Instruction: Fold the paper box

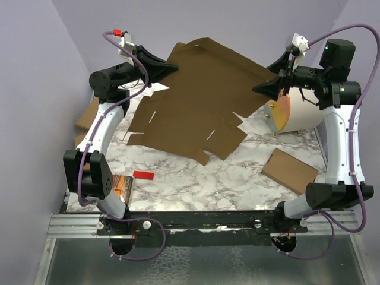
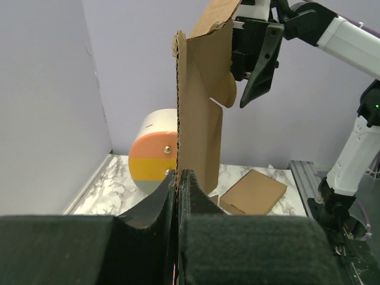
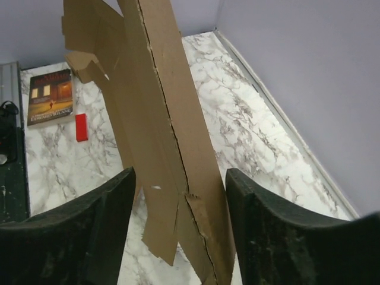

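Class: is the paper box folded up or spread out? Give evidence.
Spread out: the paper box is one open sheet, flaps splayed, no walls formed.

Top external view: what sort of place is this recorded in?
Likely a lab robot cell, not a home: marble-patterned table boxed in by plain lilac walls, a metal mounting rail at its near edge.

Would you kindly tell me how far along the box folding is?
Early. Done: the paper box is raised as an unfolded sheet. In hand: left tool pinches one edge; right tool stands open around the opposite edge. Left: all folding; no flap is up.
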Controlling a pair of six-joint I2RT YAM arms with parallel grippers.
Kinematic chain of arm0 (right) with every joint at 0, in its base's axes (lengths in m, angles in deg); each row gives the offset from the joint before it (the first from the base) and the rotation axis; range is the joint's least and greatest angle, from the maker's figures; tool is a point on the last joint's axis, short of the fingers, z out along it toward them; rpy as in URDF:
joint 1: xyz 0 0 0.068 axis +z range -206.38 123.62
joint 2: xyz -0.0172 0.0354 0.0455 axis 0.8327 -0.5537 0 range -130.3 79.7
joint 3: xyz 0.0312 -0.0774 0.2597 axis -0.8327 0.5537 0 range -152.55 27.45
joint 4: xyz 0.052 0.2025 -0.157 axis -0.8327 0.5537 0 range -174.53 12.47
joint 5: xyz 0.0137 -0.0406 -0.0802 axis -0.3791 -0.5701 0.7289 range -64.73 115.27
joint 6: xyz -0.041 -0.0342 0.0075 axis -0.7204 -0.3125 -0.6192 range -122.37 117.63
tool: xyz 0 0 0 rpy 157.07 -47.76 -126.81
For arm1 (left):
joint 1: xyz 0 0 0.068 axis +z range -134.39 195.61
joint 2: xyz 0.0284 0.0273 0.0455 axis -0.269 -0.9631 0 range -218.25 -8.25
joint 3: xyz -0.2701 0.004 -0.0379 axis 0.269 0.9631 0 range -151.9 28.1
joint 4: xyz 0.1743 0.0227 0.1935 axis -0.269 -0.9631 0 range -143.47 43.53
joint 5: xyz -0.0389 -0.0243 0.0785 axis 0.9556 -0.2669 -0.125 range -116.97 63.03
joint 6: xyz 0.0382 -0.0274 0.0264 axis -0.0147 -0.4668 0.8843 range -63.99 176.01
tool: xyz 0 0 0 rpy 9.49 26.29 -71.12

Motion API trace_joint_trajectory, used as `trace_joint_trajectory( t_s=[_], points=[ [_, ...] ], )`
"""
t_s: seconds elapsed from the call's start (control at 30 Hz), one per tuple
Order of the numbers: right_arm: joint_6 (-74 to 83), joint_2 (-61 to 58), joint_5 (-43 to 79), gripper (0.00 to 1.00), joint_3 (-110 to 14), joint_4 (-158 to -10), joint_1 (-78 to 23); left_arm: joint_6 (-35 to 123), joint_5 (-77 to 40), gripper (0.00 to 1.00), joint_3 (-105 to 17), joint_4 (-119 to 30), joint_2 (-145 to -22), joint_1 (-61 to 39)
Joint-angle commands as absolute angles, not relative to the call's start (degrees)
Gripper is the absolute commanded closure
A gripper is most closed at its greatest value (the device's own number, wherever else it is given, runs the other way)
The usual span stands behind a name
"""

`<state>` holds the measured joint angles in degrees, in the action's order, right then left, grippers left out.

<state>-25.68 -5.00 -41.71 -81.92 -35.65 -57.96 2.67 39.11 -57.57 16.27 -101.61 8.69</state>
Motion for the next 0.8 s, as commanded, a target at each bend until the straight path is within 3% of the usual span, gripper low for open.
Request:
trace_joint_trajectory(
  t_s=[0.0, 0.47, 0.77],
  points=[
    [-22.4, -5.3, -43.9, 0.34, -81.3, -39.1, -58.7, -3.8, 39.6, 1.0, -56.9, 25.6, -101.1, 8.7],
    [-19.6, -5.4, -52.8, 0.26, -76.8, -45.9, -66.6, -4.7, 40.0, 1.0, -56.7, 26.2, -99.9, 9.0],
    [-17.9, -4.9, -60.1, 0.36, -73.9, -49.5, -66.7, -5.6, 39.8, 1.0, -56.9, 26.9, -99.9, 8.9]
  ],
)
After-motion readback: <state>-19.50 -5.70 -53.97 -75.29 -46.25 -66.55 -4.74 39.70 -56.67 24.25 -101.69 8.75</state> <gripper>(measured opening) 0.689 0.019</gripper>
